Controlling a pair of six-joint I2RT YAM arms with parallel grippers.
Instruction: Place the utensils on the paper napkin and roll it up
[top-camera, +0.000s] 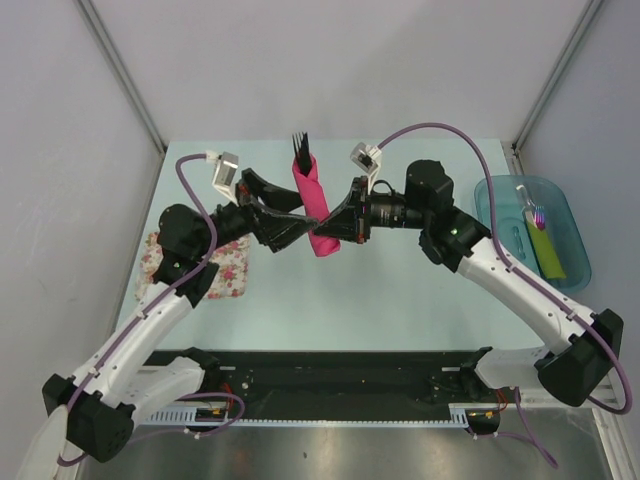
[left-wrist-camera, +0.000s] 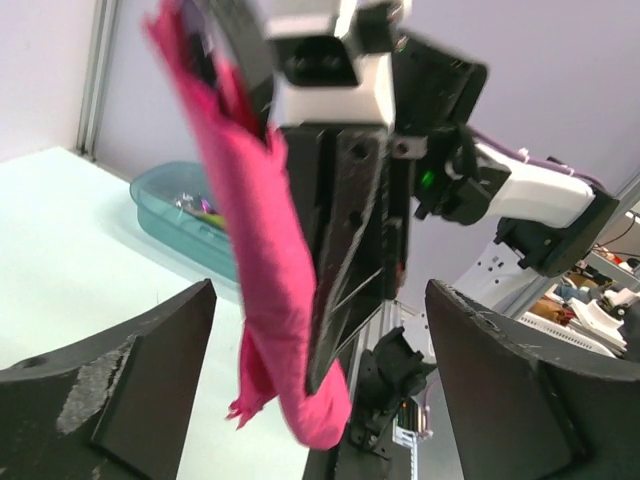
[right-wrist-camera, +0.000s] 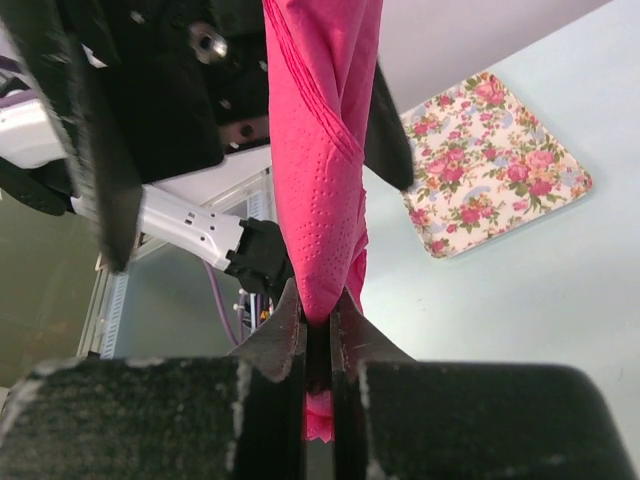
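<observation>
Right end effector is clamped on the napkin roll's nearest tip, and the roll's long axis runs away from it, with the fork protruding beyond. Left end effector stands apart, the roll just ahead between its fingers.

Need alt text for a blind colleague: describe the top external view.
The right hand pinches the near end of a rolled magenta paper napkin, black fork tines poking from its far end; the left hand is open beside it. A floral cloth lies left, a teal tray right.
</observation>
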